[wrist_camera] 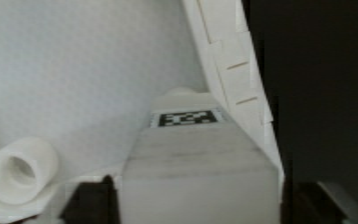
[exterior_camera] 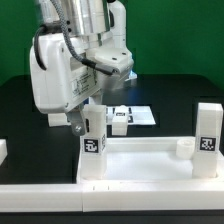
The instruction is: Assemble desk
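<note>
A: Nearest: large white rimmed plastic desk top [exterior_camera: 150, 160], front of table. Blocky white tagged leg [exterior_camera: 93, 140] upright at its corner, ext. view's left.
B: Gripper [wrist_camera: 202, 200] jaws apart, straddling leg, not clamping. Risk?
A: Can't tell if leg's seated. If a jaw snags it on pull-up, it tips.

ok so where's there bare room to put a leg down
Bare black table between the marker board and the leg at the exterior view's right; also bare white surface inside the desk top between its standing legs. Crowded around the gripper and loose leg.
</note>
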{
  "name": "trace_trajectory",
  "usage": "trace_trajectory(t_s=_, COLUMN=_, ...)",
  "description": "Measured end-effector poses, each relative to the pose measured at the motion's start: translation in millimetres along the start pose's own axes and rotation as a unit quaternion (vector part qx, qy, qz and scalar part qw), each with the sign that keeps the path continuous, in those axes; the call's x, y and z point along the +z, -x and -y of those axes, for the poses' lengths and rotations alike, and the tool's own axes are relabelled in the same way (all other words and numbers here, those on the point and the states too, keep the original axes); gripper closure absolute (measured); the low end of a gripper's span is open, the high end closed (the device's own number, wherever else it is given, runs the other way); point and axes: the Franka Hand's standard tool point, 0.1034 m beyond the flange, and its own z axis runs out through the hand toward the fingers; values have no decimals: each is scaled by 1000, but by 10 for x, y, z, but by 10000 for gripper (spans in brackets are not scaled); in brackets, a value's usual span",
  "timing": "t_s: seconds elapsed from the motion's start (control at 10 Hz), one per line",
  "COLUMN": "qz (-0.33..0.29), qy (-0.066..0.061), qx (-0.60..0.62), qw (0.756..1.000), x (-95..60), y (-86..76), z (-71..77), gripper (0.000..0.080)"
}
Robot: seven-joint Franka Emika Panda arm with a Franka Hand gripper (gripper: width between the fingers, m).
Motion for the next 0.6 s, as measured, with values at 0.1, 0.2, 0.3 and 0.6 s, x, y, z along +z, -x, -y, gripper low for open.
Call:
trace_trajectory(t_s=0.1, qz=4, qy=-5, qx=-9, qw=1000, x=-76, y=49, z=23, gripper=245)
trace_trajectory(t_s=0.2, qz=11, qy=-12, qx=-16, qw=1000, x=-208, y=117, z=33, gripper=170)
trace_trajectory(t_s=0.3, qz=19, qy=-1, qx=4, qw=1000, x=-338, y=228, z=-20, gripper=155)
trace_trajectory(t_s=0.6, qz=21, qy=3, qx=-2, qw=1000, x=-332, y=305, z=-56, gripper=151)
